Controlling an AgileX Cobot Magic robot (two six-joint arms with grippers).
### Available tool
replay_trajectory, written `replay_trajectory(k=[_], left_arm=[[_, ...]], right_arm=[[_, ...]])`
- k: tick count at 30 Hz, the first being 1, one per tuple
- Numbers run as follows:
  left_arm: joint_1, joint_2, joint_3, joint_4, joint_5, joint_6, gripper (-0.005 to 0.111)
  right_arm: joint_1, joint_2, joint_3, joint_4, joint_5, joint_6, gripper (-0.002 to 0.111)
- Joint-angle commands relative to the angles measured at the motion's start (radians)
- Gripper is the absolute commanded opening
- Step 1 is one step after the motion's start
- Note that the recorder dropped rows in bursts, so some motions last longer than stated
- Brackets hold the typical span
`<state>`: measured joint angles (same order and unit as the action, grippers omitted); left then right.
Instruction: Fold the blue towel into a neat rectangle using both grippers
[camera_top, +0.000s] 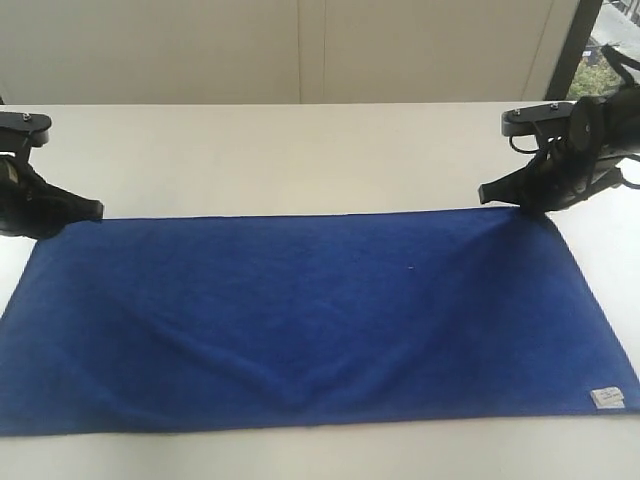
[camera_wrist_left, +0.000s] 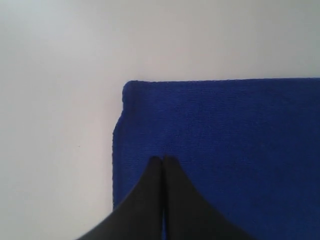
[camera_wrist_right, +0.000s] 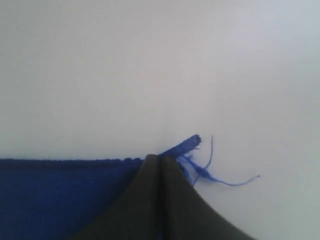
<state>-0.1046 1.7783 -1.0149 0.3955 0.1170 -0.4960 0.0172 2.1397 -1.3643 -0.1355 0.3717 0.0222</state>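
Note:
The blue towel (camera_top: 300, 310) lies spread out as a long rectangle on the white table (camera_top: 300, 150). Its white label (camera_top: 606, 398) is at the near right corner. A shallow V-shaped wrinkle runs from both far corners toward the near middle. My left gripper (camera_top: 48, 232) is just above the far left corner. Its jaws are shut a little inside the towel's (camera_wrist_left: 240, 150) edge (camera_wrist_left: 162, 159). My right gripper (camera_top: 540, 210) is shut at the far right corner (camera_wrist_right: 160, 157). There the towel's (camera_wrist_right: 60, 195) tip and frayed threads (camera_wrist_right: 210, 172) stick out past the fingers.
Bare white tabletop surrounds the towel on the far side and along the near edge. A pale wall panel (camera_top: 300, 50) stands behind the table. A dark post (camera_top: 575, 45) rises at the back right, close to the right arm.

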Motion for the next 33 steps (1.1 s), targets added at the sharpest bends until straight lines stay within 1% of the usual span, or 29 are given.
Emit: replay_trajectory(k=[1, 4, 7, 11, 14, 16, 17, 18, 19, 21, 24, 25, 27, 29, 33], left_arm=[[-0.003, 0.009, 0.007, -0.006, 0.013, -0.004, 0.0], [-0.003, -0.006, 0.007, -0.006, 0.022, -0.002, 0.0], [-0.003, -0.041, -0.004, -0.006, 0.08, 0.0, 0.0], [-0.003, -0.113, -0.01, -0.006, 0.189, 0.003, 0.0], [-0.003, -0.16, -0.01, -0.038, 0.333, 0.022, 0.0], [-0.003, -0.18, -0.01, -0.105, 0.444, 0.109, 0.0], [-0.003, -0.196, -0.01, -0.215, 0.532, 0.235, 0.0], [-0.003, -0.198, -0.01, -0.266, 0.568, 0.286, 0.0], [-0.003, -0.204, 0.0, -0.37, 0.637, 0.394, 0.0], [-0.003, -0.214, 0.045, -0.417, 0.638, 0.429, 0.0], [-0.003, -0.223, 0.135, -0.419, 0.588, 0.426, 0.0], [-0.003, -0.226, 0.167, -0.421, 0.562, 0.415, 0.0], [-0.003, -0.23, 0.229, -0.426, 0.474, 0.365, 0.0], [-0.003, -0.23, 0.258, -0.426, 0.449, 0.362, 0.0], [-0.001, -0.23, 0.299, -0.396, 0.427, 0.357, 0.0]], right_arm=[[-0.009, 0.018, -0.001, -0.014, 0.0, 0.007, 0.0], [-0.009, -0.012, -0.001, -0.014, 0.02, 0.01, 0.0], [-0.009, -0.075, -0.001, -0.012, 0.066, 0.012, 0.0], [-0.009, -0.19, -0.001, -0.012, 0.175, 0.017, 0.0], [-0.009, -0.278, 0.02, -0.006, 0.303, 0.031, 0.0], [-0.007, -0.339, 0.057, 0.016, 0.356, 0.031, 0.0], [-0.007, -0.397, 0.117, 0.042, 0.373, 0.031, 0.0], [-0.007, -0.418, 0.144, 0.058, 0.379, 0.029, 0.0], [-0.007, -0.466, 0.22, 0.091, 0.391, 0.029, 0.0], [-0.007, -0.5, 0.295, 0.124, 0.393, 0.031, 0.0], [-0.007, -0.527, 0.411, 0.147, 0.382, 0.031, 0.0], [-0.007, -0.529, 0.446, 0.147, 0.375, 0.031, 0.0], [-0.007, -0.529, 0.526, 0.147, 0.307, 0.031, 0.0], [-0.007, -0.529, 0.57, 0.147, 0.248, 0.037, 0.0], [-0.007, -0.494, 0.602, 0.135, 0.253, 0.037, 0.0]])
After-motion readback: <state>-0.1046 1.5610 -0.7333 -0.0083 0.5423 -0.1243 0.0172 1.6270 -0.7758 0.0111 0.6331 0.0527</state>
